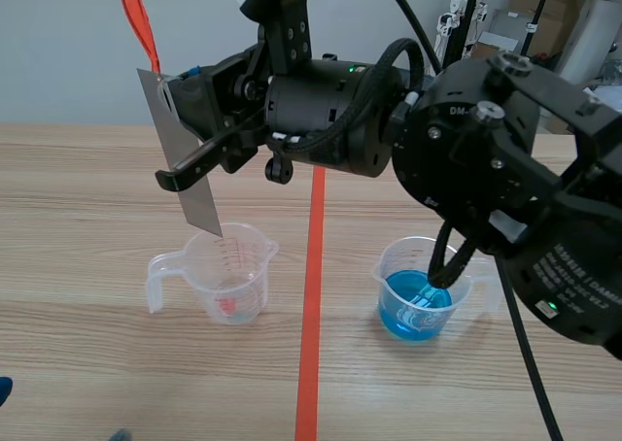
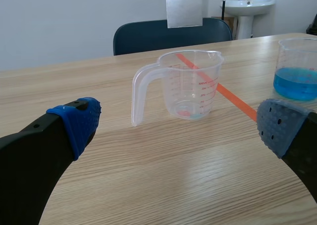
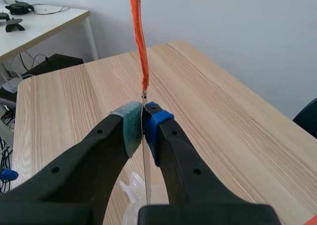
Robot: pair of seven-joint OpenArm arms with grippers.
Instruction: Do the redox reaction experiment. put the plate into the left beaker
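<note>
A thin grey metal plate (image 1: pixel 178 140) with an orange-red strip (image 1: pixel 137 16) on its top edge hangs tilted, its lower corner just over the rim of the left beaker (image 1: pixel 229 272). My right gripper (image 1: pixel 185 120) reaches in from the right and is shut on the plate's upper part. In the right wrist view the plate (image 3: pixel 146 175) shows edge-on between the pads (image 3: pixel 132 128). The clear left beaker (image 2: pixel 185 86) is empty, with red markings on it. My left gripper (image 2: pixel 181 126) stands open low over the table, in front of this beaker.
A second beaker (image 1: pixel 418 288) with blue liquid (image 2: pixel 296 83) stands right of the orange tape line (image 1: pixel 311 295). A dark chair (image 2: pixel 148 35) is behind the table's far edge. A white desk (image 3: pixel 44 22) stands beyond the table's end.
</note>
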